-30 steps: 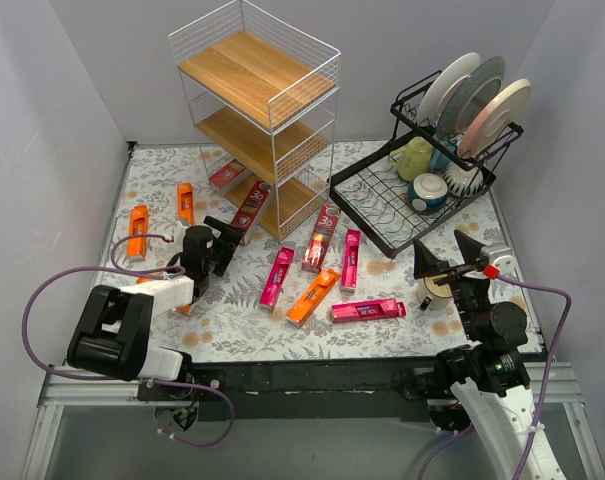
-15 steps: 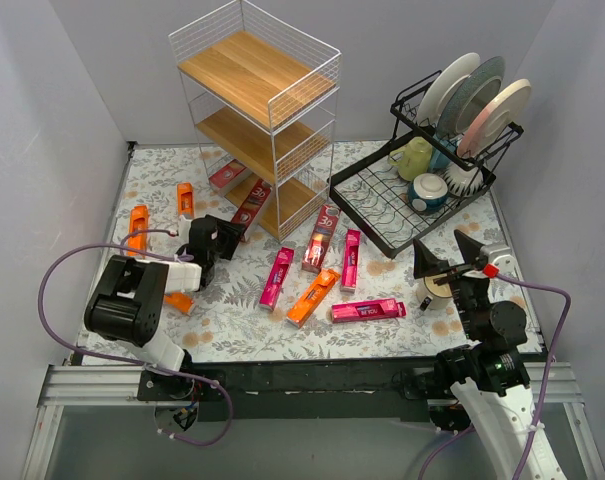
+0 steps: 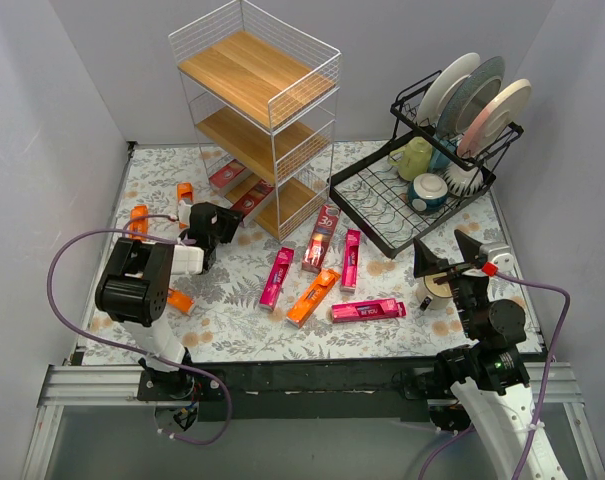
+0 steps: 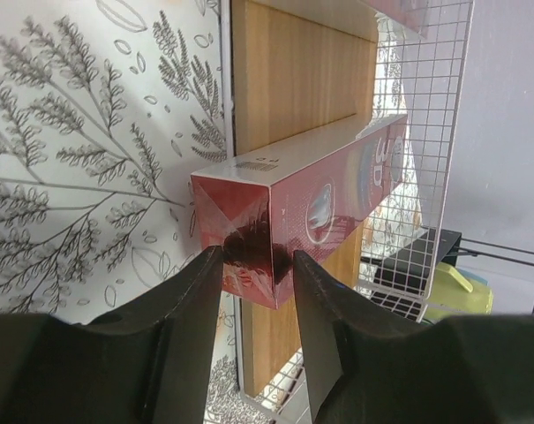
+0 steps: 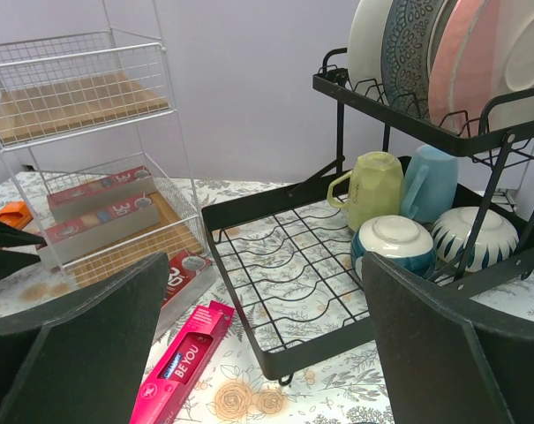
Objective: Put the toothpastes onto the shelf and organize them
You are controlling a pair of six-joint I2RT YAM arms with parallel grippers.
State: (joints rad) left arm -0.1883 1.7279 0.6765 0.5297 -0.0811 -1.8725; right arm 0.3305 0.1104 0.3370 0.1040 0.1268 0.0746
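One dark red 3D box (image 4: 319,190) is being pushed by the left gripper (image 4: 256,261), likely needing a level slide into the shelf (image 4: 293,79).

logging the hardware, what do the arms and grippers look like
Both arms are black blocky joints with white links: left arm, right arm. A purple cable loops off each. The right has a red tab near the wrist. Fingers are plain matte black.

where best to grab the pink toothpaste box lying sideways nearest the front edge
Mid-length, from straight above. The pink toothpaste box lies flat with its long axis left to right, both long sides free, so the jaws can span its narrow width.
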